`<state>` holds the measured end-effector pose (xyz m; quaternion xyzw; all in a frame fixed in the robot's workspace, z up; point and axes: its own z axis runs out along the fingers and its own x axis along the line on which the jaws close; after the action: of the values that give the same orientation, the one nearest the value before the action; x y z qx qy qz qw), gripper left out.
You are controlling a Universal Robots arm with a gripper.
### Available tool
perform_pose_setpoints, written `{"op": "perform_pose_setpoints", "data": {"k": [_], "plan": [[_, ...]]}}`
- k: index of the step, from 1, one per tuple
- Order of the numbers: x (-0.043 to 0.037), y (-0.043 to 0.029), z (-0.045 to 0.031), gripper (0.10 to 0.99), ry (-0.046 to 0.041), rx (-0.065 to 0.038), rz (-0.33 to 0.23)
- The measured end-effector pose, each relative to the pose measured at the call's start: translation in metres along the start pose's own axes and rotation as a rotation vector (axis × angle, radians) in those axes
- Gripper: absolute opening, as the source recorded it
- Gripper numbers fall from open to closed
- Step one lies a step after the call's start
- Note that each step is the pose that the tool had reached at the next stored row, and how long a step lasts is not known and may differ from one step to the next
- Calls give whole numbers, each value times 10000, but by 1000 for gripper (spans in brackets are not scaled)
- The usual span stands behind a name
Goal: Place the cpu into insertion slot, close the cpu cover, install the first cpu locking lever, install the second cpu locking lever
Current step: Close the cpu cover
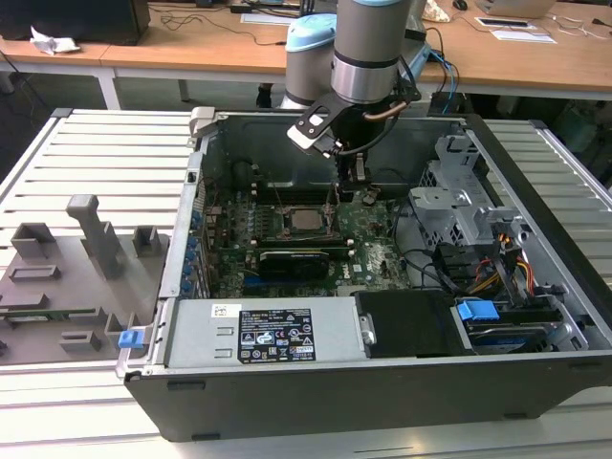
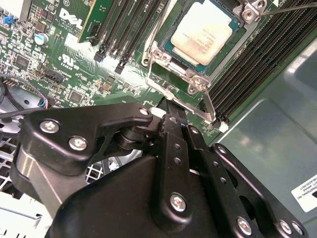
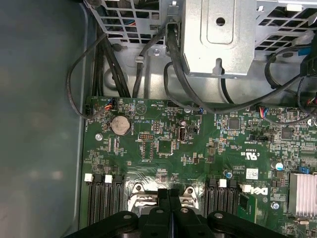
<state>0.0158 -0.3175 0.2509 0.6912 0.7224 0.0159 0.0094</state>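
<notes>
The cpu (image 2: 203, 32), a pale silver square chip, lies in the insertion slot (image 2: 171, 48) on the green motherboard; it also shows in the exterior view as the cpu (image 1: 304, 222). The cpu cover (image 2: 194, 82), a metal frame, stands open beside the chip. Thin locking lever rods show at the socket's edge (image 2: 210, 105) and at its far corner (image 2: 292, 5). My gripper (image 2: 167, 105) is shut, its black fingertips together just off the socket's near edge. In the first wrist view the gripper (image 3: 168, 194) hangs low over the socket's metal rim. I cannot tell whether it touches a lever.
Long black memory slots (image 2: 257, 54) flank the socket. A black card (image 1: 292, 260) lies toward the front, a metal drive cage (image 1: 449, 206) with cables (image 3: 173, 64) stands at the exterior view's right, and a power supply (image 1: 258, 335) is in front. Grey fixtures (image 1: 67, 277) sit outside the case.
</notes>
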Motion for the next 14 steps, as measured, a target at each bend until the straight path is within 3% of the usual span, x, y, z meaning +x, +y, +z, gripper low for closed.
{"op": "perform_pose_setpoints", "data": {"k": [14], "plan": [[3,-74,-2,106,0,0,0]]}}
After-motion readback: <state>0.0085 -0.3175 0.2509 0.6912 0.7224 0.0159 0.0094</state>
